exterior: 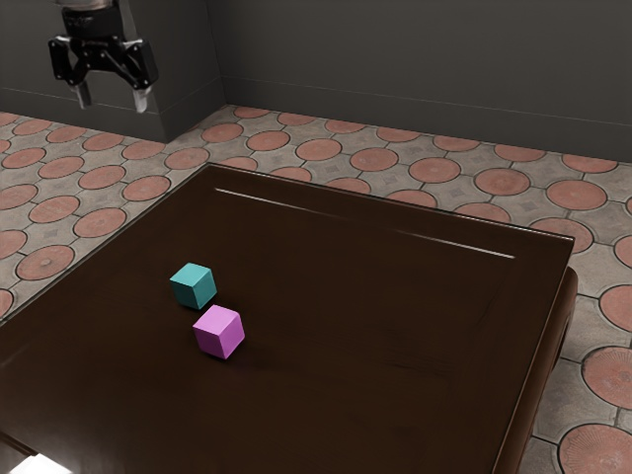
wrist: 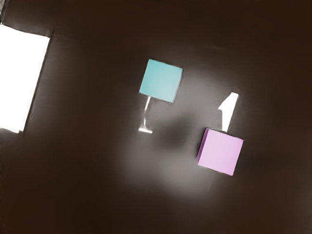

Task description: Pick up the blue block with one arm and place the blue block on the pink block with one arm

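Observation:
A blue-green block [exterior: 194, 284] rests on the dark brown table [exterior: 395, 326], left of centre. Just in front of it and slightly toward the exterior view's right lies the pink block [exterior: 219, 331], a small gap apart. My black gripper [exterior: 114, 98] hangs high at the exterior view's upper left, well above and behind both blocks, open with nothing between its fingers. From the wrist view I look down on the blue block [wrist: 161, 80] and the pink block [wrist: 221, 151] lying apart on the glossy tabletop.
The table's far edge [exterior: 365, 222] has a raised lip. Tiled floor [exterior: 474, 178] surrounds the table. A dark pedestal [exterior: 178, 69] stands behind my gripper. A bright white patch [wrist: 19, 78] shows off the table edge in the wrist view.

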